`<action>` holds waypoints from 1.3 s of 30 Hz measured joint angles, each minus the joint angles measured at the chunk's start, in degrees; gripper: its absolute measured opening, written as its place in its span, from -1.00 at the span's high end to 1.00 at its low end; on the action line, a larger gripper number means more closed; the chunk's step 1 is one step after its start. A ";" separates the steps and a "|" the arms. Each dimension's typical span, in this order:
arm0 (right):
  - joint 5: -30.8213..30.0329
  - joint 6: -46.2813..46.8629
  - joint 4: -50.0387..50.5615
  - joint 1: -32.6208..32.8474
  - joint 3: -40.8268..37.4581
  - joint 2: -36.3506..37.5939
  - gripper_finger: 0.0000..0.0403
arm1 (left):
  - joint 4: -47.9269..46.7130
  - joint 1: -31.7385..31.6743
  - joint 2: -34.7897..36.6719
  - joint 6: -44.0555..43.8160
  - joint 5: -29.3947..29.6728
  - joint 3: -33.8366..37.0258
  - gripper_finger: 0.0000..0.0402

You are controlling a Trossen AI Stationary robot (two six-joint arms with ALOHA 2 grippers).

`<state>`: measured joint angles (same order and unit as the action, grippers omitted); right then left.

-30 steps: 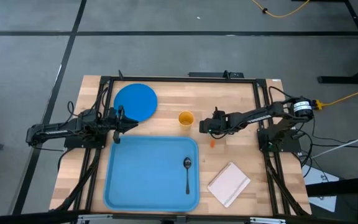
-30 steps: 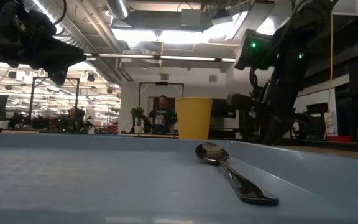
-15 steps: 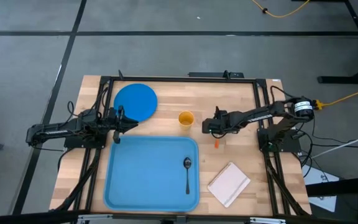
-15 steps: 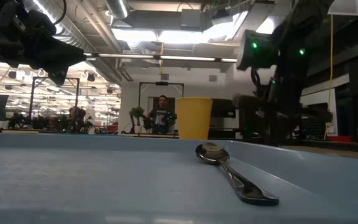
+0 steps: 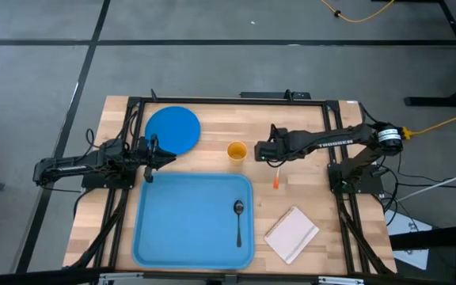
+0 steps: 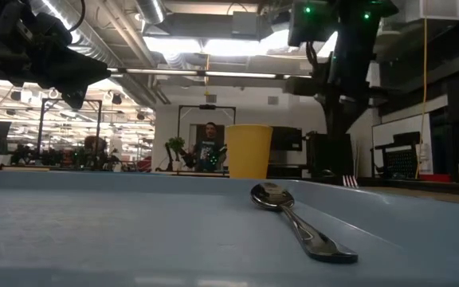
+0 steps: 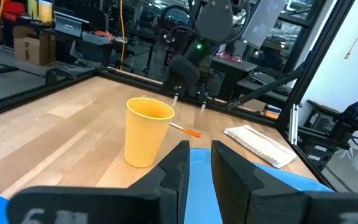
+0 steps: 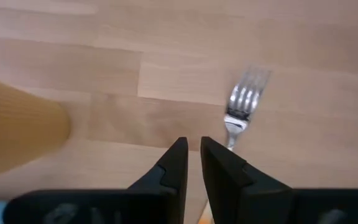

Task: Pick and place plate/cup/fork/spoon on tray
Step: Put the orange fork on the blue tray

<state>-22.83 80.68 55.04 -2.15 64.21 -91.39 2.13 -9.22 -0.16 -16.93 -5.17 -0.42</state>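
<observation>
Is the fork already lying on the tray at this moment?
No: in the high view the fork lies on the bare wooden table to the right of the tray, which holds only the spoon.

A light-blue tray (image 5: 180,229) carries a blackish spoon (image 5: 239,222); the plate (image 5: 172,129) is a darker, plain blue, the cup (image 5: 237,151) orange-yellow, the fork (image 8: 242,106) silver-tined with an orange handle tip, the pad (image 5: 291,233) white, the table (image 5: 291,119) pale striped wood
</observation>
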 joint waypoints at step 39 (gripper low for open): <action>9.27 8.83 -19.80 6.37 -13.34 -0.11 0.74 | 0.00 0.01 0.02 0.00 0.00 0.01 0.71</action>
<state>-13.56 89.51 35.24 4.21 50.87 -91.50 2.13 -9.21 -0.15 -16.93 -5.17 -0.41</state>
